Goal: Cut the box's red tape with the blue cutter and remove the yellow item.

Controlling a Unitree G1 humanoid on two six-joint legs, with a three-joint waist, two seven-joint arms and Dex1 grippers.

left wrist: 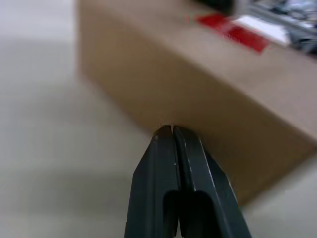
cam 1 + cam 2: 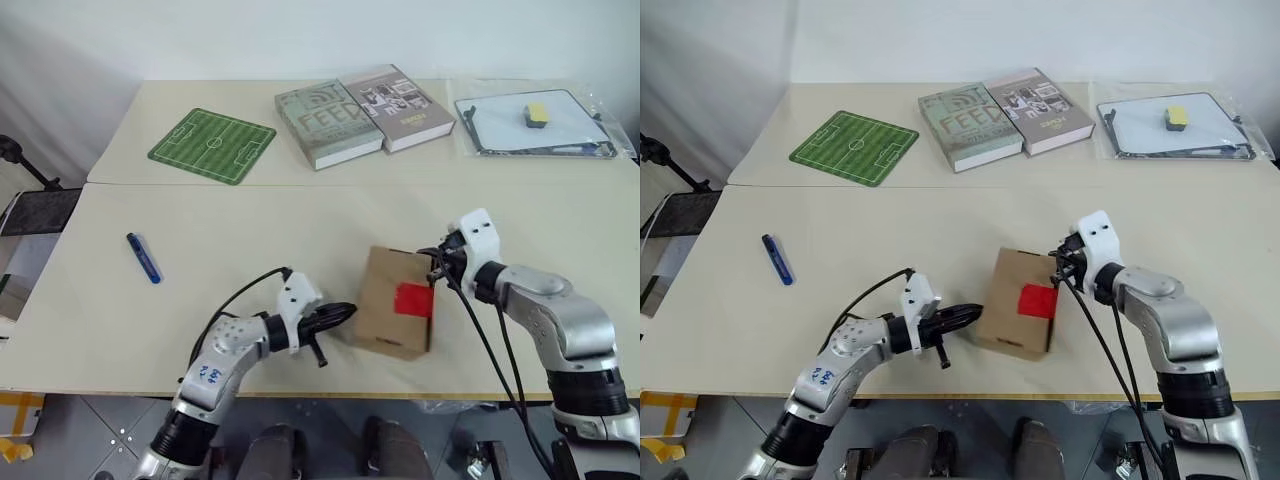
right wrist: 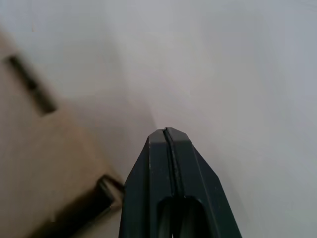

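Two pale cream tables (image 2: 250, 215) stand pushed together, the seam between them running straight across. Behind them, at twelve o'clock, a plain white wall (image 2: 300, 35) catches soft, even light. Below the near edge, at six o'clock, lies a grey tiled floor (image 2: 100, 430). At nine o'clock a dark stand (image 2: 25, 165) leans in beside a low grey-topped unit (image 2: 35, 212).
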